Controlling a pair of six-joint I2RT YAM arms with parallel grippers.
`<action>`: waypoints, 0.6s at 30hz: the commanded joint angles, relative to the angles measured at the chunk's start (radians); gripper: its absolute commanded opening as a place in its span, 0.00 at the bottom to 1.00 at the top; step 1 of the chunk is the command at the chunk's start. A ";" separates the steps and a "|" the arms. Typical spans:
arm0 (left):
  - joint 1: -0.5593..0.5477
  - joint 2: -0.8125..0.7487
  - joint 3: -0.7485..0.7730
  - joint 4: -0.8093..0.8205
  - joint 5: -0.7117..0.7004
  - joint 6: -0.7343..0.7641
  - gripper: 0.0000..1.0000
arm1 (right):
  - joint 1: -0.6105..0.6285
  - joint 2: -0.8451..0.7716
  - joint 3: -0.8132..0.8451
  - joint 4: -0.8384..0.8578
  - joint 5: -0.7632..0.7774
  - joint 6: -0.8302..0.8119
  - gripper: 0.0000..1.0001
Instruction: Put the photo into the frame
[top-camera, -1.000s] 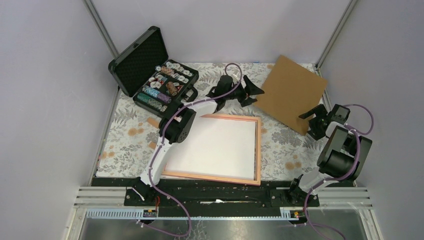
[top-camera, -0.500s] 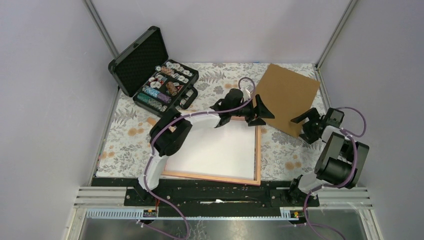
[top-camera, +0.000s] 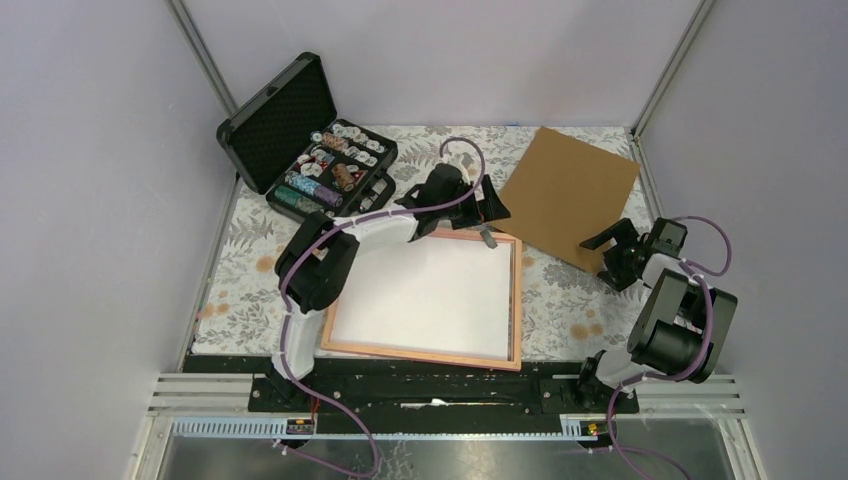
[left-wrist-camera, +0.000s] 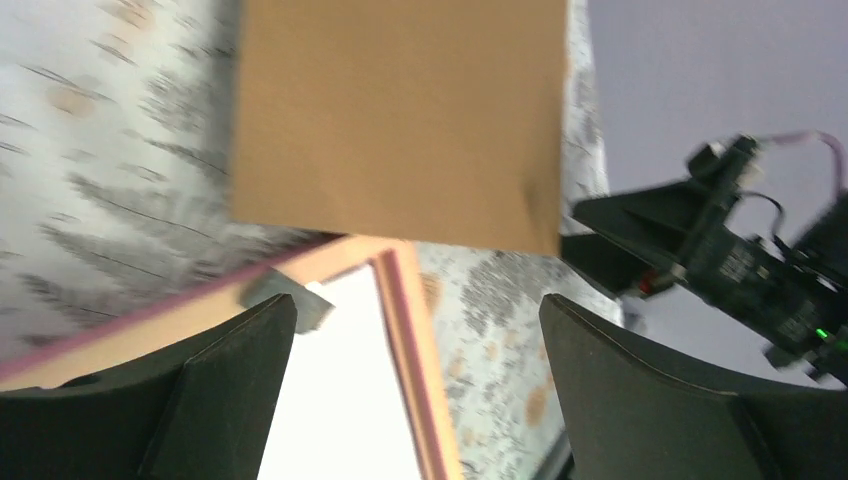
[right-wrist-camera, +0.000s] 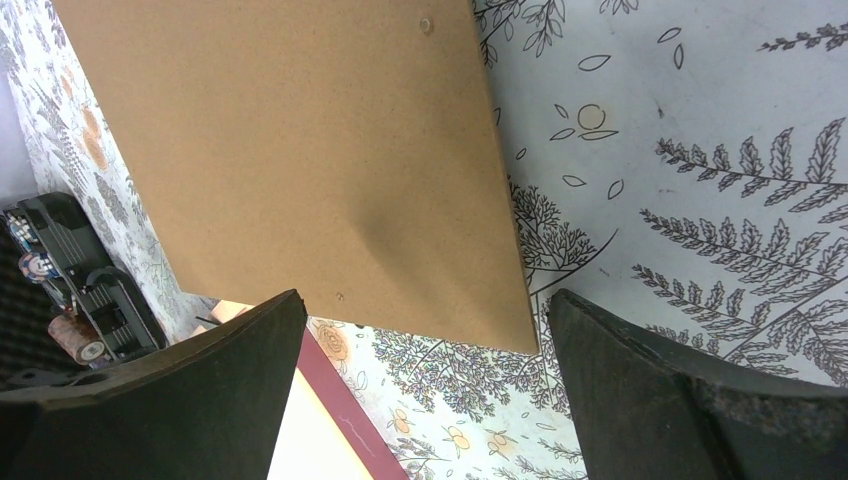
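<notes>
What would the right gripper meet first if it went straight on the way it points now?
Most likely the brown backing board, which lies straight ahead of the right gripper; depth is unclear, so it might pass above it.

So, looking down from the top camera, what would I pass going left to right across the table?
Open black case → pinkish-orange picture frame → brown backing board → right robot arm.

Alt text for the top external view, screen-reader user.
A pink-orange frame lies flat mid-table with the photo inside, white back up. The open left gripper is at its far right corner; the open right gripper is beside a brown board.
</notes>
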 joint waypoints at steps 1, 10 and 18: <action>0.043 0.044 0.160 -0.137 -0.112 0.190 0.97 | 0.007 -0.021 0.017 -0.032 0.029 -0.025 1.00; 0.061 0.285 0.451 -0.321 -0.112 0.174 0.96 | 0.007 0.001 0.021 -0.016 0.031 -0.021 1.00; 0.064 0.406 0.519 -0.262 0.014 0.061 0.77 | 0.007 0.036 0.018 0.013 0.014 -0.008 1.00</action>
